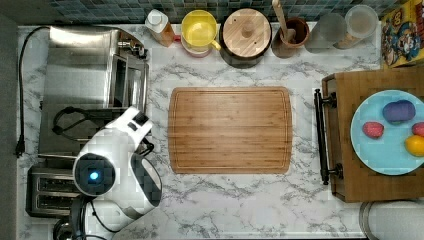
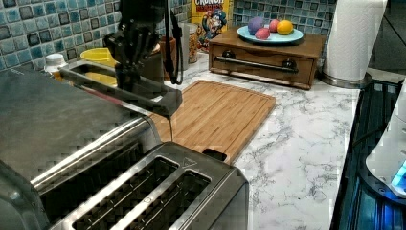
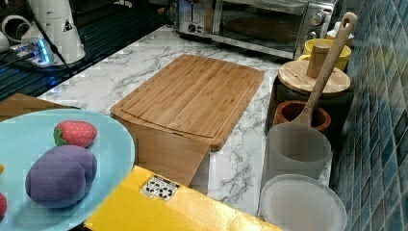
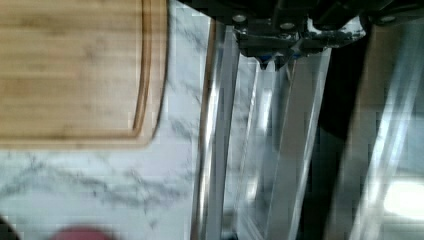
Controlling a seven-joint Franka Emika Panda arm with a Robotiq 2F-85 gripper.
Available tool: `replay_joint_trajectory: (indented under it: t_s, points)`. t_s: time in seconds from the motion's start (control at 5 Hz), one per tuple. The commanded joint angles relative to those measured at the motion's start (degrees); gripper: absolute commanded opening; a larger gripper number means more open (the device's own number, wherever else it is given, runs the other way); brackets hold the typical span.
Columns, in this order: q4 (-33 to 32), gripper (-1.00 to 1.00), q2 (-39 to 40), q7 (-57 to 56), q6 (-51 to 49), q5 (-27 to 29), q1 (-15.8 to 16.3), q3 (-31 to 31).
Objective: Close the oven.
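Top view: the oven stands at the top view's left on the marble table, its door only partly raised. The white arm reaches over it from the lower left. A two-slot toaster sits just below the oven, and a wooden cutting board lies at centre.

Left view: the gripper hangs directly above the oven door, which juts out over the table at an angle, neither down nor shut. The jaws are nearly shut.

Right view: the oven stands at the far end of the table, beyond the cutting board.

Wrist view: the gripper sits close over the door's glass and metal bars.
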Motion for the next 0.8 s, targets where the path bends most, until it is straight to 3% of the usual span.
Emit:
replay_joint_trajectory:
  t_s: [0.2,0.8]
  points:
    - [10.1,-1.0,-6.9,13.1,-4.6,-9.1,-1.0,4.8]
    - [10.3,-1.0,-11.0,18.7,-10.7,-8.5,-2.7,6.6]
